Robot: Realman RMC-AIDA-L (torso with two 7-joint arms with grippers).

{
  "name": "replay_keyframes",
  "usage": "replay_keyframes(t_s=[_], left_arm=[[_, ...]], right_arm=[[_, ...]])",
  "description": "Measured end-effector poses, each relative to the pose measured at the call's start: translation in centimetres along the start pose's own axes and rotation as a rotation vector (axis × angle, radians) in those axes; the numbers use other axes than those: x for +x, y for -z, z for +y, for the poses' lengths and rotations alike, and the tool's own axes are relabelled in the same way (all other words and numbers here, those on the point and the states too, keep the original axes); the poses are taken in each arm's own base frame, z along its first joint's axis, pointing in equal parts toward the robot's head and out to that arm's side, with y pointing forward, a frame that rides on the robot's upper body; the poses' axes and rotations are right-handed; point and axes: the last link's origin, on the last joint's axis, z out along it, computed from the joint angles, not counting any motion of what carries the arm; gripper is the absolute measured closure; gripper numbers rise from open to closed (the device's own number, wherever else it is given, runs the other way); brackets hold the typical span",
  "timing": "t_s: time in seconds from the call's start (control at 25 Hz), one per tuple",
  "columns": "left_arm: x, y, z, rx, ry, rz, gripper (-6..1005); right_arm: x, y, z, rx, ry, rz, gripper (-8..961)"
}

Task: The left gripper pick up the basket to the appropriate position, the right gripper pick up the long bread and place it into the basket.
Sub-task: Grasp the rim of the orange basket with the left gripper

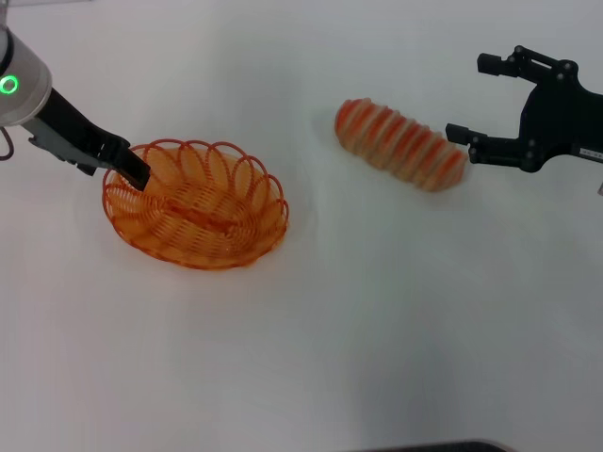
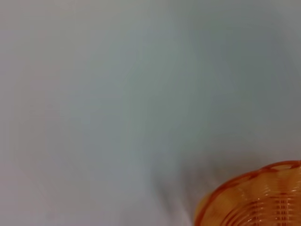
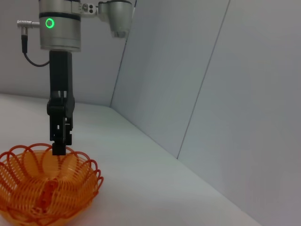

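Orange wire oval basket [image 1: 196, 207] at nine o'clock on the white desk [image 1: 377, 330] has the open black left gripper [image 1: 135, 173] at its rim, while the black right gripper [image 1: 468, 102], fingers apart, should straddle the striped tan long bread [image 1: 401, 144] at two o'clock squarely.

- Basket [image 1: 195, 208]: orange wire throughout, looped scalloped rim over finer concentric rings; a darker orange-red streak along the floor (the same orange shows in the left wrist view [image 2: 256, 200] and the right wrist view [image 3: 44, 188]).
- Long bread [image 1: 401, 144]: pale tan, crossed by orange-red diagonal stripes along its length.
- Left gripper [image 1: 135, 173]: black fingers; the arm segment behind is silver-grey with a glowing green ring light [image 1: 8, 85] (seen again at [image 3: 49, 23]).
- Right gripper [image 1: 468, 102]: black, angular linked fingers.
- Table [image 1: 377, 320]: plain white, no pattern.
- Wall panels [image 3: 197, 61]: pale grey-blue, divided by thin dark seams.
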Motion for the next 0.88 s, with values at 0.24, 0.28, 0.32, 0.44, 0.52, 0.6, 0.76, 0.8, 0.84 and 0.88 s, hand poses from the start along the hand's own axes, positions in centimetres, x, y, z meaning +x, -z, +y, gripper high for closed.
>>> replay_keyframes(t_s=[0.24, 0.28, 0.32, 0.44, 0.52, 0.6, 0.76, 0.8, 0.84, 0.88], left_arm=[[0.1, -0.3, 0.0, 0.002, 0.004, 0.003, 282], [0.1, -0.3, -0.1, 0.002, 0.005, 0.003, 282], [0.1, -0.4, -0.1, 0.002, 0.006, 0.003, 282], [0.1, -0.5, -0.1, 0.003, 0.008, 0.002, 283], [0.0, -0.7, -0.3, 0.003, 0.012, -0.001, 283], [-0.1, -0.9, -0.3, 0.002, 0.015, -0.005, 283], [-0.2, -1.1, -0.4, 0.001, 0.018, -0.01, 295], [-0.2, -1.1, -0.4, 0.001, 0.018, -0.01, 298], [-0.2, -1.1, -0.4, 0.001, 0.017, -0.011, 302], [-0.2, -1.1, -0.4, 0.001, 0.017, -0.011, 305]], right_arm=[[0.2, -0.1, 0.2, -0.001, 0.001, 0.003, 72], [0.2, -0.1, 0.2, -0.001, 0.001, 0.005, 72], [0.3, -0.1, 0.2, -0.001, 0.001, 0.006, 72], [0.3, -0.1, 0.2, -0.001, 0.001, 0.006, 72], [0.3, -0.1, 0.2, -0.001, 0.001, 0.006, 72], [0.3, -0.1, 0.2, -0.001, 0.001, 0.006, 72], [0.3, -0.1, 0.2, 0.003, 0.001, 0.01, 72], [0.4, -0.1, 0.2, 0.003, -0.001, 0.011, 72], [0.4, -0.1, 0.2, 0.002, -0.002, 0.011, 72], [0.4, -0.2, 0.2, 0.002, -0.002, 0.011, 72]])
